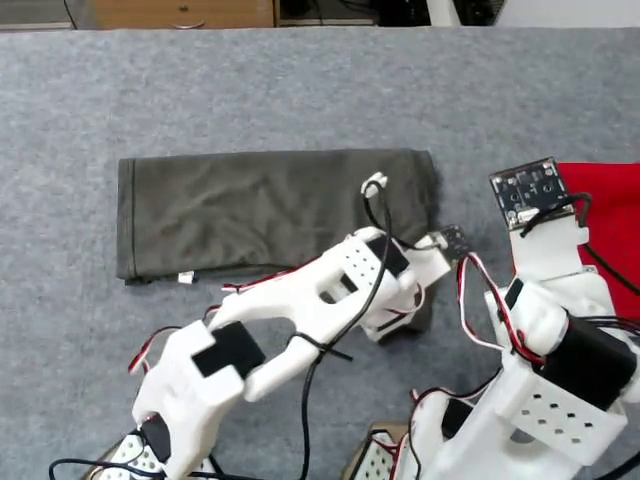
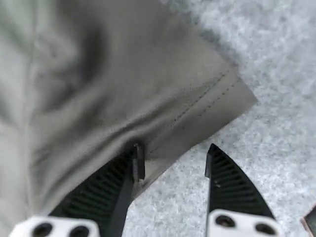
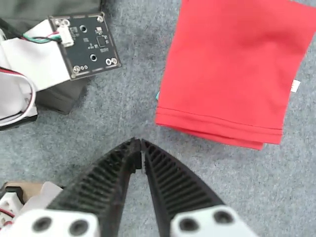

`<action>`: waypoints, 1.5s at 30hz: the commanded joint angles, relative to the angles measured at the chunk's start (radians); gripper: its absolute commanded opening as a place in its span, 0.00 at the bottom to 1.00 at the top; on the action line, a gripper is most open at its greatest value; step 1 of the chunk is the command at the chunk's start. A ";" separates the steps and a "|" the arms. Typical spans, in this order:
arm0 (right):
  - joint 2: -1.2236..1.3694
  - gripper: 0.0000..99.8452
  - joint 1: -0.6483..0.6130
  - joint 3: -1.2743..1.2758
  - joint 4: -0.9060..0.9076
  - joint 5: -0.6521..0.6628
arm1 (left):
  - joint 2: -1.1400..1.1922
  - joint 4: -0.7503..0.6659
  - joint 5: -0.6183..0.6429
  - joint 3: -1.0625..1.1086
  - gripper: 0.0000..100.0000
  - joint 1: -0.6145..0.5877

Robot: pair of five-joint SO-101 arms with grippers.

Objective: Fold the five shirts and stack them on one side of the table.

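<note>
An olive shirt [image 1: 270, 210] lies folded into a long strip on the grey table [image 1: 300, 90]. My left arm [image 1: 340, 285] stretches to the strip's near right corner. In the left wrist view my left gripper [image 2: 173, 160] is open at that hemmed corner [image 2: 217, 98]. One finger [image 2: 129, 170] touches the cloth's edge and the other [image 2: 217, 170] is over bare table. A red shirt [image 3: 232, 74] lies folded at the table's right edge [image 1: 605, 215]. My right gripper [image 3: 141, 147] is shut, empty, over the table just short of the red shirt's hem.
The left arm's wrist camera board [image 3: 84, 44] with its wires sits close to the right gripper, beside the olive corner [image 3: 61, 98]. The right arm [image 1: 560, 350] fills the near right. A wooden cabinet [image 1: 185, 12] stands behind the table.
</note>
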 commanded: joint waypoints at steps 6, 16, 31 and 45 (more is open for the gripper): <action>-0.004 0.00 0.016 0.001 0.009 0.023 | 0.033 -0.012 -0.003 -0.083 0.10 -0.002; -0.004 0.00 0.016 0.004 0.009 0.023 | 0.024 0.061 -0.003 -0.173 0.02 -0.003; -0.004 0.00 0.016 0.005 0.009 0.021 | 0.036 0.132 -0.049 -0.437 0.02 -0.120; -0.004 0.00 0.016 0.007 0.012 0.021 | 0.188 0.051 -0.089 -0.537 0.04 -0.244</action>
